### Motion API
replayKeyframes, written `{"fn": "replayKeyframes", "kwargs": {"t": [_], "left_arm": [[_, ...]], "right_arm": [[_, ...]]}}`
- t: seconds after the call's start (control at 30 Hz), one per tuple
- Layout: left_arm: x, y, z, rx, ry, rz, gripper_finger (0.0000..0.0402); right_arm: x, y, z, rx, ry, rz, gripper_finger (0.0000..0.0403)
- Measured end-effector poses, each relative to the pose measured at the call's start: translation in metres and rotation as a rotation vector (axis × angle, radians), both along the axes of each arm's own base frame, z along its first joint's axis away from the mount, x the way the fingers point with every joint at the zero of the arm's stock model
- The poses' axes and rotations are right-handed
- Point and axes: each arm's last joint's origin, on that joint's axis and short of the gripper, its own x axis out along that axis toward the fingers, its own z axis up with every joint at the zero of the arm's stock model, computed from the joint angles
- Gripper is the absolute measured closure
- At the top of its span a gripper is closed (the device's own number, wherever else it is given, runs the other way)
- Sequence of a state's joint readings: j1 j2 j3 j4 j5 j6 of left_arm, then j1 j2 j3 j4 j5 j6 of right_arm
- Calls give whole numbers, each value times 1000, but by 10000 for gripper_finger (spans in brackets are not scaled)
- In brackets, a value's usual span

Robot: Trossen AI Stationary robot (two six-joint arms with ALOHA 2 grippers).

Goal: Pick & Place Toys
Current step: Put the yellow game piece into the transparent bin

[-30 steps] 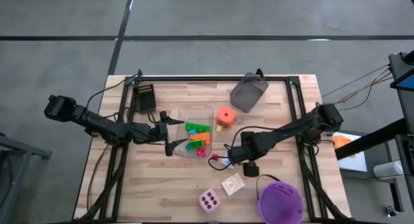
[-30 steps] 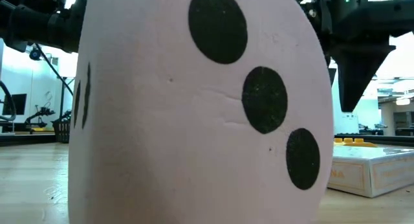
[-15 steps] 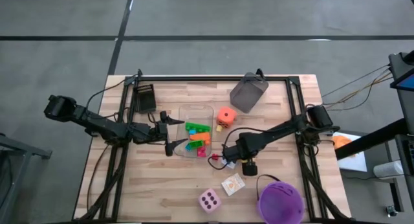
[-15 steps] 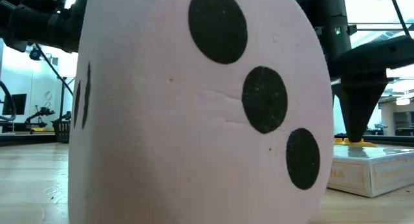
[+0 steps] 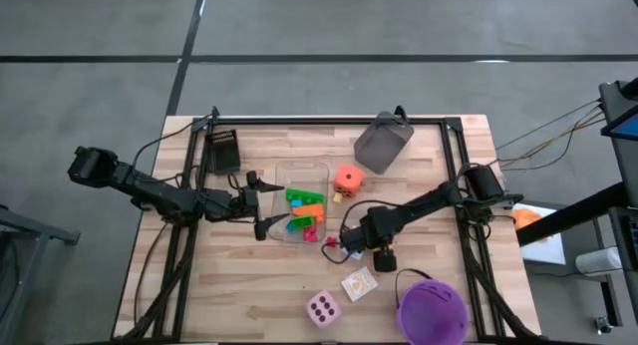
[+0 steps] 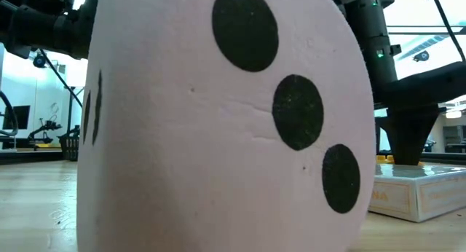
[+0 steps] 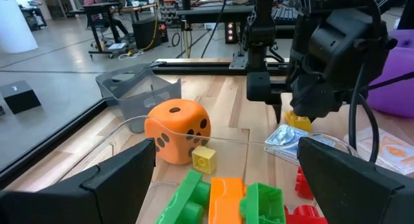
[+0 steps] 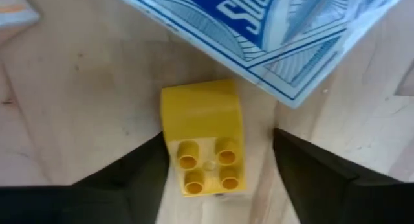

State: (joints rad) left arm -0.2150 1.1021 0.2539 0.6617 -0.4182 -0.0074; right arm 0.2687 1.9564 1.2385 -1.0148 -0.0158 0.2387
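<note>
Yellow four-stud brick [image 8: 202, 136] flat on tabletop [image 8: 77, 88], right hand [image 8: 213, 175] spread astride it, blue-patterned card [image 8: 284, 30] beside, left hand [image 7: 226, 185] spread

a pale wood counter [image 5: 249, 295] carries a pink die [image 5: 322, 307] with black dots at 6 o'clock and a purple bucket [image 5: 432, 309] at 5 o'clock. near the centre sit an orange die [image 7: 176, 130] with dark dots, green [image 7: 185, 199] and orange [image 7: 226, 199] bricks, and a small yellow brick [image 7: 203, 158]. a yellow studded brick [image 8: 203, 136] lies beside a blue-and-white patterned card [image 8: 272, 30]. the bin [image 5: 383, 142] at 1 o'clock is grey.
</note>
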Motion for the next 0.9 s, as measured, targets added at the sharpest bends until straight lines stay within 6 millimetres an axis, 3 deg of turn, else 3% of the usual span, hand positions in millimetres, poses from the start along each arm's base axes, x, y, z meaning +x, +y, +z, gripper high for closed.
{"fn": "replayKeyframes", "kwargs": {"t": [0.2,0.23,0.47,0.67,0.9], "left_arm": [[0,0,0,0,0,0,25],[0,0,0,0,0,0,25],[0,0,0,0,0,0,25],[0,0,0,0,0,0,25],[0,0,0,0,0,0,25]], "right_arm": [[-1,0,0,6,6,3,266],[-1,0,0,7,8,8,272],[-6,-2,6,-15,30,16,270],[-17,-7,29,-80,22,20,270],[-24,-11,65,-119,-141,14,270]]}}
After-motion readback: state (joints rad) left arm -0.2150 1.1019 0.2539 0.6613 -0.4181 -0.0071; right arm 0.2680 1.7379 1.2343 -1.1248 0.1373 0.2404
